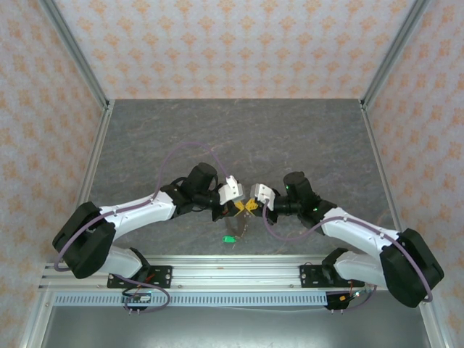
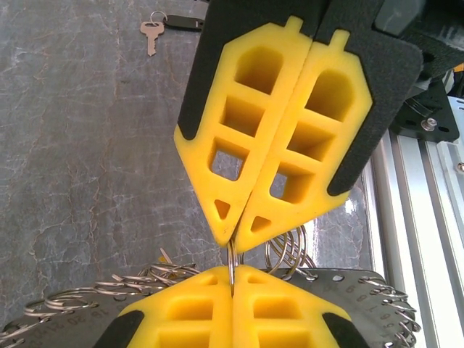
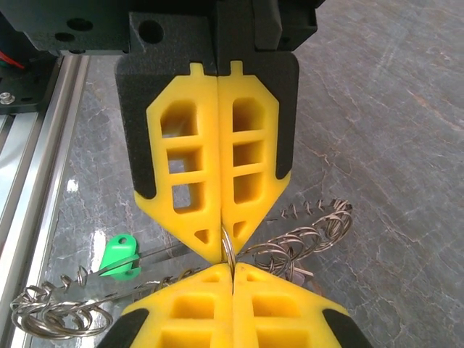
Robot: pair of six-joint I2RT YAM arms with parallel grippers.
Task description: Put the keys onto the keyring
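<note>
- The left gripper (image 2: 232,274) and the right gripper (image 2: 233,243) are meeting tip to tip low over the near middle of the grey marbled table (image 1: 304,138). Both pairs of yellow foam fingers are pressing fully together.
- Each is pinching the same upright loop of the thin silver wire keyring (image 3: 229,250), which is standing edge-on between the two sets of tips. Its other coiled loops are spilling out to both sides beneath them.
- The small flat green-headed key (image 3: 119,257) is lying just beside the pinch, towards the near rail and slightly on the left arm's side. Its blade is pointing in under the fingers, and I cannot tell whether it is threaded on.
- The small brass-coloured key (image 2: 151,32) is lying flat, well apart, beyond the right gripper, so the right arm is probably sitting nearer to it.
</note>
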